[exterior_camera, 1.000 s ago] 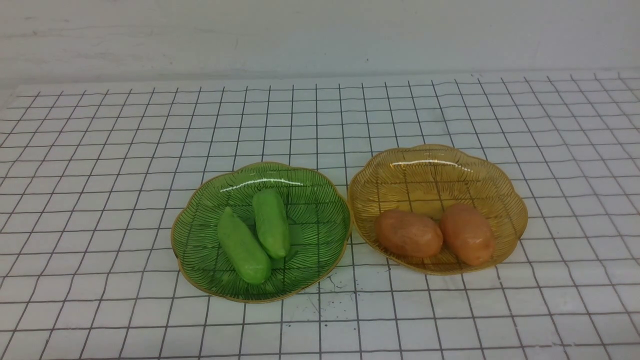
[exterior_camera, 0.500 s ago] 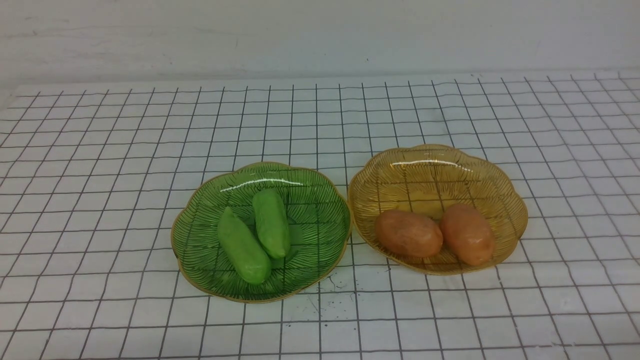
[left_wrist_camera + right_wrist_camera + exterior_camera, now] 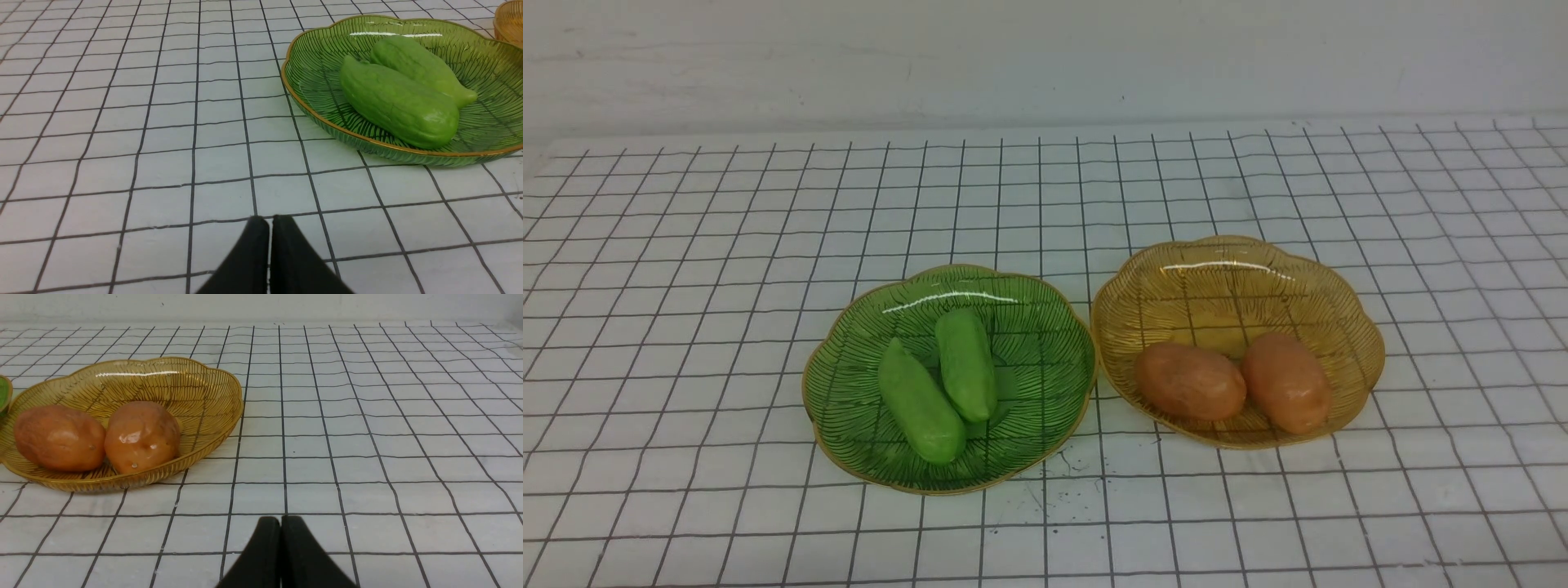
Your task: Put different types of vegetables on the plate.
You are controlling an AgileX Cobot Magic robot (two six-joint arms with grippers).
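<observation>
Two light-green cucumbers (image 3: 920, 402) (image 3: 966, 364) lie side by side in the green plate (image 3: 1045, 327). Two orange-brown potatoes (image 3: 1190, 380) (image 3: 1285, 381) lie in the amber plate (image 3: 1225, 269). No gripper shows in the front view. In the left wrist view my left gripper (image 3: 269, 220) is shut and empty above the cloth, well short of the green plate (image 3: 310, 110) and its cucumbers (image 3: 398, 106) (image 3: 421, 67). In the right wrist view my right gripper (image 3: 281, 520) is shut and empty, off to the side of the amber plate (image 3: 212, 396) and its potatoes (image 3: 59, 437) (image 3: 141, 435).
A white cloth with a black grid (image 3: 686, 245) covers the table, and a pale wall (image 3: 1045, 57) stands behind it. The two plates nearly touch at the middle. The green plate's edge (image 3: 3, 392) shows in the right wrist view, the amber plate's edge (image 3: 508, 20) in the left wrist view.
</observation>
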